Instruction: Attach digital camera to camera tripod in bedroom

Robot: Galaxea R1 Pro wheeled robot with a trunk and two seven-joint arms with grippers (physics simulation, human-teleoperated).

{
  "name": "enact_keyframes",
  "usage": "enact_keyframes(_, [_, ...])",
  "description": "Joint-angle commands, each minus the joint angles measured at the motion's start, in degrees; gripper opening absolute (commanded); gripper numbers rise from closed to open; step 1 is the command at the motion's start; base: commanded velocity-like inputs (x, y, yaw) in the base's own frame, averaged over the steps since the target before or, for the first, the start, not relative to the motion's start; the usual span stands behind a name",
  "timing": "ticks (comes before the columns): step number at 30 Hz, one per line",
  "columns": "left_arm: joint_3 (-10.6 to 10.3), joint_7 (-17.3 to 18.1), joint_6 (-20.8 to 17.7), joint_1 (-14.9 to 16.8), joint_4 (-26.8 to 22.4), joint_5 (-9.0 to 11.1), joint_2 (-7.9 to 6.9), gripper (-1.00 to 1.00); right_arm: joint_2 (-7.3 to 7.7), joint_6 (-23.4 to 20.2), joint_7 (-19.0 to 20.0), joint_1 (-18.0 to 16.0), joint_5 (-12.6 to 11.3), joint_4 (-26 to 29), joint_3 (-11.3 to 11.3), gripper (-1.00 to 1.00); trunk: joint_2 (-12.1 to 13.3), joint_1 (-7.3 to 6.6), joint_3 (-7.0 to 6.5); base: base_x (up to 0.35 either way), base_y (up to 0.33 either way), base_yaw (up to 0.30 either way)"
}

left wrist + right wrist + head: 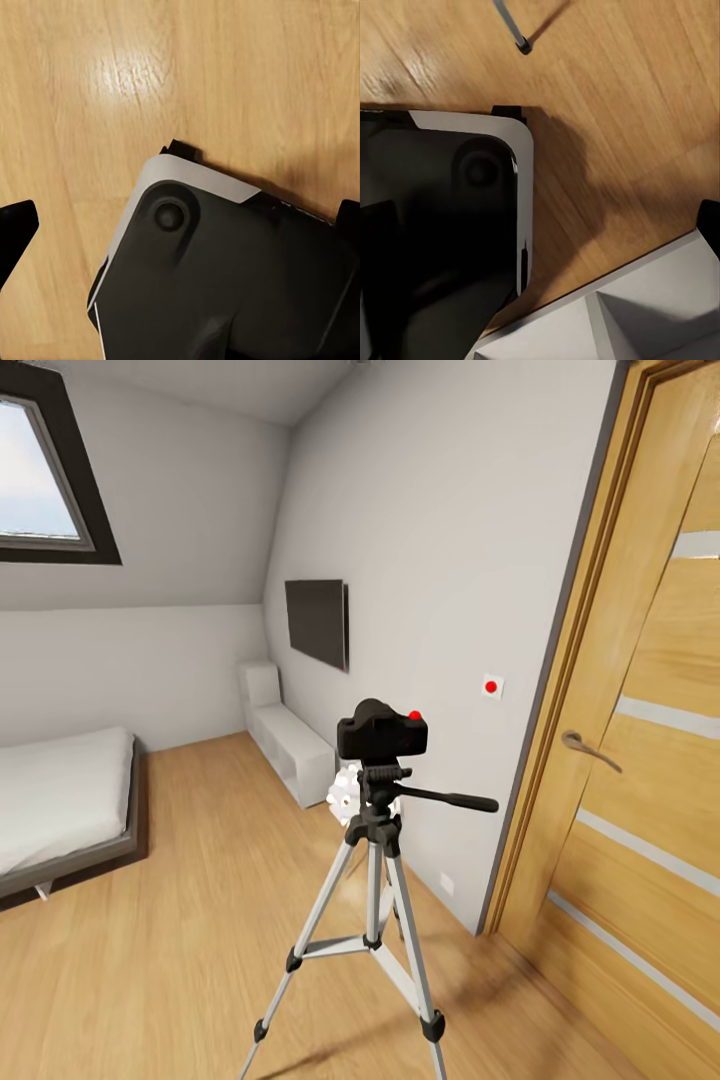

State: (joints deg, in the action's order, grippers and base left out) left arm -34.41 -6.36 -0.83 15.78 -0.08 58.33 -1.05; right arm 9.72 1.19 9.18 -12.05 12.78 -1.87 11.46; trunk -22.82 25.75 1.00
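The black digital camera (pixel 383 732), with a red dot on its top, sits upright on the head of the camera tripod (pixel 375 860). The tripod stands on the light wood floor in the middle of the head view, silver legs spread, and its black pan handle (pixel 450 798) points right. One tripod leg with its black foot (pixel 523 46) appears in the right wrist view. My left gripper (pixel 184 240) is open over my own dark base, nothing between its fingertips (pixel 16 225). My right gripper (pixel 540 225) is open too and holds nothing.
A wooden door (pixel 640 760) fills the right side. A dark TV (pixel 317 622) hangs on the white wall above a low white cabinet (pixel 290 745). The grey bed (pixel 60 810) is at the left. A white compartmented unit (pixel 607 315) lies near my base.
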Motion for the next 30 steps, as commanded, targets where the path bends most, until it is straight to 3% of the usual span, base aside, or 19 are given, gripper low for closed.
enact_keyframes(1, [-0.50,-0.17,-0.03,0.04,-0.05,0.39,0.00,1.00,0.03,0.12,0.12,-0.08,0.54,-0.15,0.49,1.00,-0.10,0.03,0.01,0.000,0.000,0.000])
enact_keyframes(20, [-0.66,-0.15,0.29,0.04,-0.69,0.06,-0.01,1.00,-0.20,1.02,-2.47,-0.08,0.42,-0.09,0.69,1.00,-0.10,0.03,-1.74,0.000,0.000,0.000])
enact_keyframes(30, [-0.72,-0.14,0.30,0.04,-0.71,0.03,-0.01,1.00,-1.60,3.52,-4.76,-0.08,0.40,-0.14,0.78,1.00,-0.10,0.03,-2.67,0.000,0.000,0.000])
